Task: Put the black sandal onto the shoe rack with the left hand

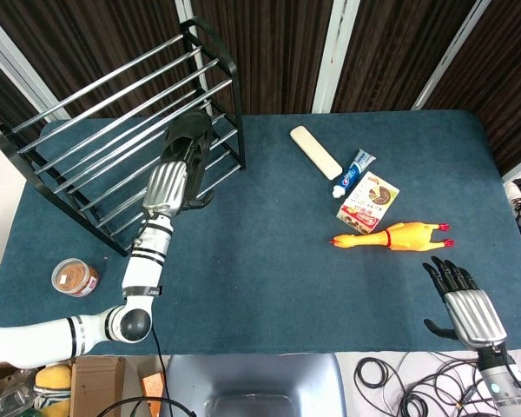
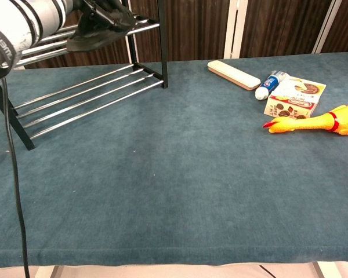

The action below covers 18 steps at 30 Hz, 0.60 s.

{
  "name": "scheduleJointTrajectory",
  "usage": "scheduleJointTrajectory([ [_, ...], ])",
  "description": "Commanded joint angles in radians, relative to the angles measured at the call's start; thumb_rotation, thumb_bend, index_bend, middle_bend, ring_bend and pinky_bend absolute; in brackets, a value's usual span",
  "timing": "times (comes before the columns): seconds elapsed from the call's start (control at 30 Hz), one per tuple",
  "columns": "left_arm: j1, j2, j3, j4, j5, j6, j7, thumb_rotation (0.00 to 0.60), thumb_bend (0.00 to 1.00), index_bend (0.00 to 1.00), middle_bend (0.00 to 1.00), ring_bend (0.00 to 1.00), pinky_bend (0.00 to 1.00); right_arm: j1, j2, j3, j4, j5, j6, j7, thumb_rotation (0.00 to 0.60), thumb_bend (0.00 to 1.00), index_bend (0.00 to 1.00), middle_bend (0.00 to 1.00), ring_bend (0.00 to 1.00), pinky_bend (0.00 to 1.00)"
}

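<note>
Left hand (image 1: pixel 168 184) is at the front right end of the shoe rack (image 1: pixel 87 104), fingers on the black sandal (image 1: pixel 189 139). The sandal lies on the rack's upper rails near the right end post; in the chest view it (image 2: pixel 98 35) sits on the rails with the dark fingers over it. Whether the hand grasps the sandal or only rests on it: cannot tell. Right hand (image 1: pixel 465 304) is at the near right edge of the blue tabletop (image 1: pixel 269 261), fingers spread, holding nothing. On the tabletop, right half: cream bar (image 1: pixel 316 152), toothpaste tube (image 1: pixel 354 172), snack box (image 1: pixel 368 202), rubber chicken (image 1: pixel 395 236) just beside the box. A small round tin (image 1: pixel 74 277) sits near the left edge.
</note>
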Motion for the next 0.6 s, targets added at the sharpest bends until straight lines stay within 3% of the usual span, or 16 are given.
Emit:
scheduleJointTrajectory([
  [0.03, -0.008, -0.020, -0.007, 0.036, 0.039, 0.001, -0.034, 0.578, 0.28, 0.10, 0.27, 0.20, 0.30, -0.001, 0.002, -0.001, 0.000, -0.002, 0.003, 0.005, 0.600, 0.13, 0.00, 0.00, 0.00, 0.13],
  [0.27, 0.056, 0.059, 0.036, -0.118, 0.191, 0.031, -0.091, 0.577, 0.28, 0.10, 0.25, 0.18, 0.30, 0.002, 0.005, 0.001, 0.002, 0.003, -0.005, 0.010, 0.600, 0.13, 0.00, 0.00, 0.00, 0.13],
  [0.4, 0.107, 0.153, 0.115, -0.240, 0.258, 0.042, -0.010, 0.573, 0.27, 0.10, 0.25, 0.20, 0.30, -0.001, 0.004, -0.001, 0.001, -0.001, 0.000, 0.008, 0.600, 0.13, 0.00, 0.00, 0.00, 0.13],
  [0.6, 0.138, 0.129, 0.207, -0.164, 0.356, 0.078, 0.061, 0.583, 0.26, 0.11, 0.26, 0.21, 0.30, -0.004, -0.001, -0.008, -0.001, -0.010, 0.001, -0.004, 0.600, 0.13, 0.00, 0.00, 0.00, 0.13],
])
